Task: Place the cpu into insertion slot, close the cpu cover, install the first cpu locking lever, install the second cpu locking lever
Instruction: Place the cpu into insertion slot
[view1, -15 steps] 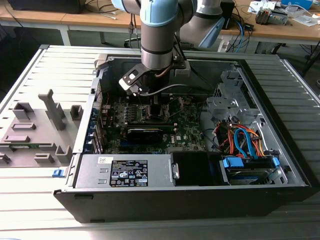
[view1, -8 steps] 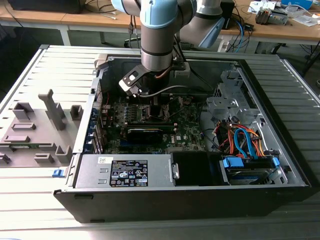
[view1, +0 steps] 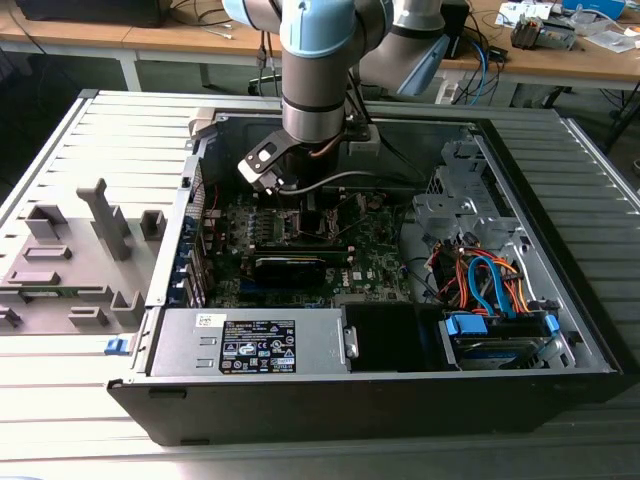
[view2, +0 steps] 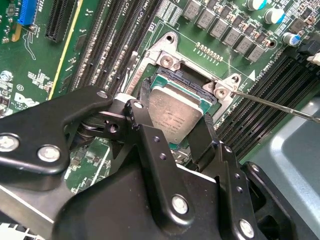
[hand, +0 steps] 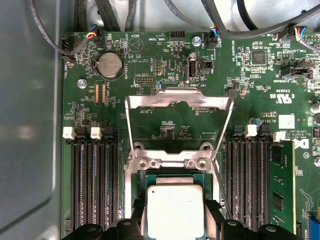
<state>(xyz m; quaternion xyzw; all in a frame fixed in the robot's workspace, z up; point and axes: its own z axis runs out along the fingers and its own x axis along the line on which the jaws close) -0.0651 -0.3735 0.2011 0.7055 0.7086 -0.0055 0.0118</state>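
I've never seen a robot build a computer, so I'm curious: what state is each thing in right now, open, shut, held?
gripper: shut on the cpu, at two opposite edges.
cpu: held over the insertion slot; cannot tell if seated.
cpu cover: open, swung up off the slot.
locking lever: unlatched, sticking out from the socket.
computer case: side open.

Matt metal cpu (hand: 175, 212), shiny metal cpu cover (hand: 145, 100)

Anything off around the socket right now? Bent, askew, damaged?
Nothing stands out. The cpu lines up square with the insertion slot, gripped by the pincer; the cpu cover stands open, undamaged as far as shows.
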